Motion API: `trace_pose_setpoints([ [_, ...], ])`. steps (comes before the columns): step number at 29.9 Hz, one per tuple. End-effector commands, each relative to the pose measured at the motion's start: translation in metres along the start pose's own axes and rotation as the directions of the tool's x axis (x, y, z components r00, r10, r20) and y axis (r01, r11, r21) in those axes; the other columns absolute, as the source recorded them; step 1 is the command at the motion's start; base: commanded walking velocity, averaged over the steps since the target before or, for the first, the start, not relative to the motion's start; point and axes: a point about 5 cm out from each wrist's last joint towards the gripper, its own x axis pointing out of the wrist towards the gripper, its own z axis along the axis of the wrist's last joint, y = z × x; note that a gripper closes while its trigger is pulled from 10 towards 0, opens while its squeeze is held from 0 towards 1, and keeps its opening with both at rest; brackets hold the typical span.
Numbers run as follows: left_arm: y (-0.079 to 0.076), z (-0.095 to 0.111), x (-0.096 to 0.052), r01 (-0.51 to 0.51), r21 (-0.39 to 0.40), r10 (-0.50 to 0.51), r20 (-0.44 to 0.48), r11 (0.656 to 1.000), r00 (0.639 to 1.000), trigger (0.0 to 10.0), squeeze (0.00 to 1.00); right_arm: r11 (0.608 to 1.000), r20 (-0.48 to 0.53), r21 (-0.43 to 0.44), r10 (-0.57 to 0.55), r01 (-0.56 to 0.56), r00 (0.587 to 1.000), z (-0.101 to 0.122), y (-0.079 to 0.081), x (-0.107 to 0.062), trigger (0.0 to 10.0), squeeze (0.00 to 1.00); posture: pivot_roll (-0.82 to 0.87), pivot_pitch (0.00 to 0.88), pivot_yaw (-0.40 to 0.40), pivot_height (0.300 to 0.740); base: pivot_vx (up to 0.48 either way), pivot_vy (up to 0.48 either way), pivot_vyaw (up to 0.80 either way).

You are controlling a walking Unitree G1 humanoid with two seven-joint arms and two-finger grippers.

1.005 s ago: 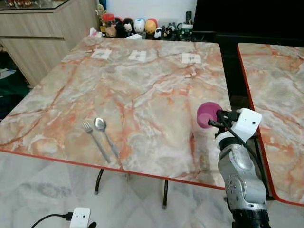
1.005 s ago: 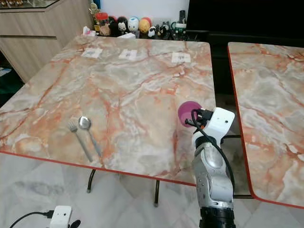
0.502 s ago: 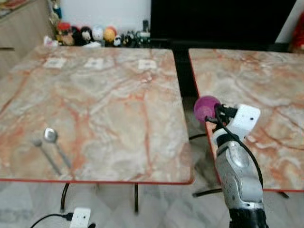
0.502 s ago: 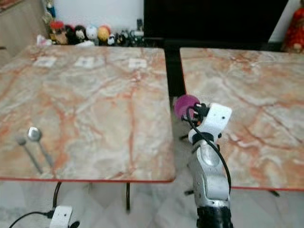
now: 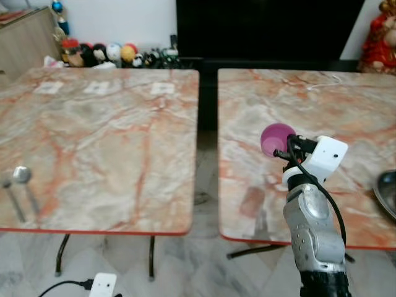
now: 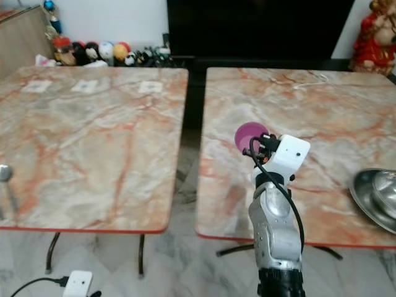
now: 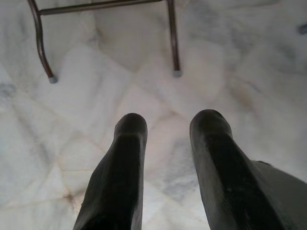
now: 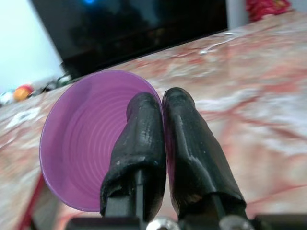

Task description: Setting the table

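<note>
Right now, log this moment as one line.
right gripper: shut on purple cup | over right table | left gripper: open, idle | spoon: left table

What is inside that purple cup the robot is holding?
Nothing that shows: the right wrist view looks into the purple cup and finds only its ribbed wall. The right gripper pinches the rim, and one finger inside covers part of the wall and bottom.

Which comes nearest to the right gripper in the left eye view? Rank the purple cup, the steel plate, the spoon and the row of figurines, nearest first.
1. Purple cup: pinched by its rim in the right gripper, jaws closed on it.
2. Steel plate: on the right-hand table's near right edge.
3. Row of figurines: behind the left table's far edge.
4. Spoon: left table's near left edge, farther than the figurines.
</note>
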Motion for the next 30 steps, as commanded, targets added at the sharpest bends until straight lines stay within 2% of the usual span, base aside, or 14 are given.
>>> trace_pose_setpoints([
  [1,-0.005,-0.002,0.000,0.017,0.006,-0.017,-0.008,1.000,1.000,10.0,0.00,0.999,0.004,0.010,-0.036,0.036,0.999,0.002,-0.007,0.002,10.0,0.00,-0.08,0.007,0.033,0.740,0.000,-0.424,0.00],
  [7,-0.003,0.000,0.000,0.008,-0.001,-0.008,-0.004,1.000,1.000,10.0,0.00,0.998,0.017,0.019,-0.068,0.068,0.998,0.006,-0.012,0.008,10.0,0.00,-0.08,0.028,0.030,0.740,0.000,-0.408,0.00],
  [16,-0.004,-0.002,0.000,0.013,-0.031,-0.014,-0.013,0.999,1.000,10.0,0.00,0.983,-0.028,0.078,-0.167,0.169,0.986,0.011,-0.023,0.036,10.0,0.00,-0.07,0.069,0.035,0.740,0.000,0.000,0.00],
  [19,-0.003,-0.002,0.000,0.010,-0.034,-0.011,-0.012,0.999,1.000,10.0,0.00,0.980,-0.062,0.111,-0.157,0.164,0.986,0.010,-0.020,0.046,10.0,0.00,-0.06,0.072,0.035,0.740,0.000,0.000,0.00],
  [21,-0.002,-0.003,0.000,0.007,-0.036,-0.007,-0.014,0.999,1.000,10.0,0.00,0.974,-0.080,0.166,-0.139,0.151,0.987,0.008,-0.015,0.052,10.0,0.00,-0.06,0.078,0.035,0.740,0.000,0.000,0.00],
  [25,0.002,-0.005,-0.001,0.001,-0.036,-0.002,-0.020,0.999,1.000,10.0,0.00,0.980,-0.150,0.177,-0.060,0.086,0.987,0.002,0.001,0.066,10.0,0.00,-0.06,0.092,0.041,0.740,0.000,0.000,0.00],
  [29,0.003,-0.006,-0.002,-0.001,-0.036,0.000,-0.022,0.999,1.000,10.0,0.00,0.978,-0.187,0.173,-0.080,0.113,0.979,0.003,0.005,0.074,10.0,0.00,-0.05,0.100,0.042,0.740,0.000,0.000,0.00],
  [30,0.003,-0.006,-0.002,0.000,-0.037,-0.001,-0.023,0.999,1.000,10.0,0.00,0.981,-0.199,0.148,-0.098,0.128,0.975,0.002,0.004,0.075,10.0,0.00,-0.05,0.102,0.043,0.740,0.000,0.000,0.00],
])
